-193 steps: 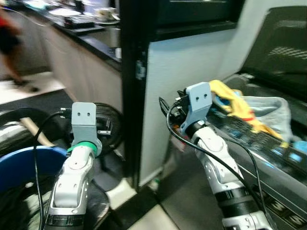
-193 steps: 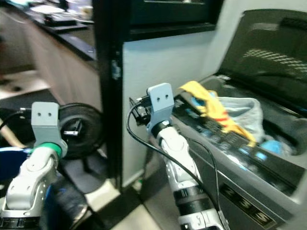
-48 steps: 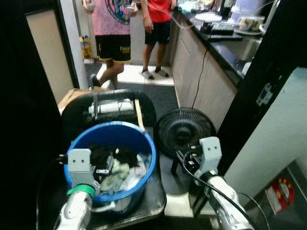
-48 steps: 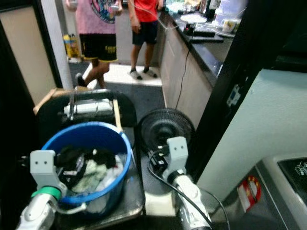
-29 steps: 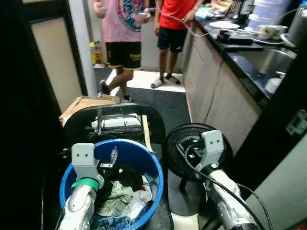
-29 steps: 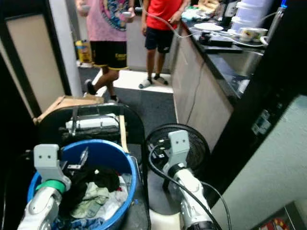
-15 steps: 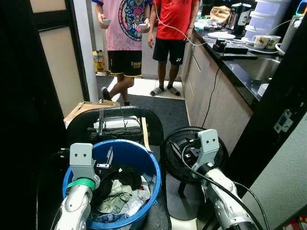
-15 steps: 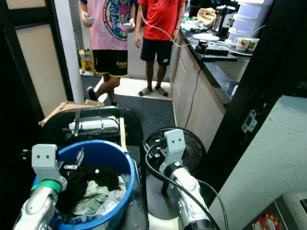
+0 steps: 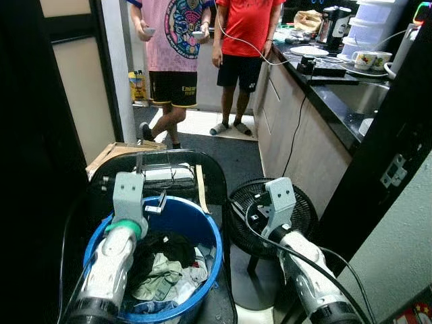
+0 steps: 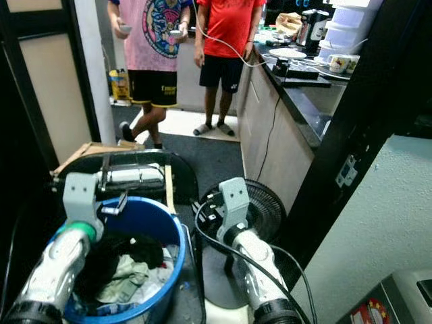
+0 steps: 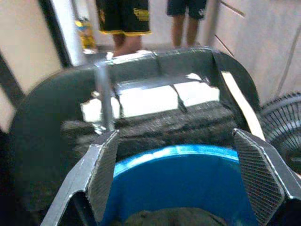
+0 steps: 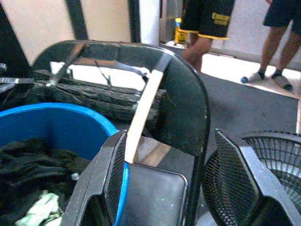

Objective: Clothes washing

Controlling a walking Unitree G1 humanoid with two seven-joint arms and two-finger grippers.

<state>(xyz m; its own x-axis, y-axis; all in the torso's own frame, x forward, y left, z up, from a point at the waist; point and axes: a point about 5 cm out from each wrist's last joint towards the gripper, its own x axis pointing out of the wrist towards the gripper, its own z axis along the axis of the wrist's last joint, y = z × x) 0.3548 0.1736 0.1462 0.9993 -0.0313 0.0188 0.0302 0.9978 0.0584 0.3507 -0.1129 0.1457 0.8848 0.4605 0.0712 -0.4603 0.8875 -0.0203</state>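
Blue tub [image 9: 214, 237] sits on a black chair [image 9: 216, 177], its near rim cut off at the frame edge; the clothes [image 9: 165, 266] inside are a dark and pale jumble, single items hard to tell apart. Left gripper [image 11: 181, 181] hangs over the tub's far rim, fingers spread wide, holding nothing. Right gripper [image 12: 176, 181] is also spread wide, between tub and floor fan [image 9: 297, 216]. Yellow print on a bystander's shorts [image 9: 174, 86] reads "Emirates".
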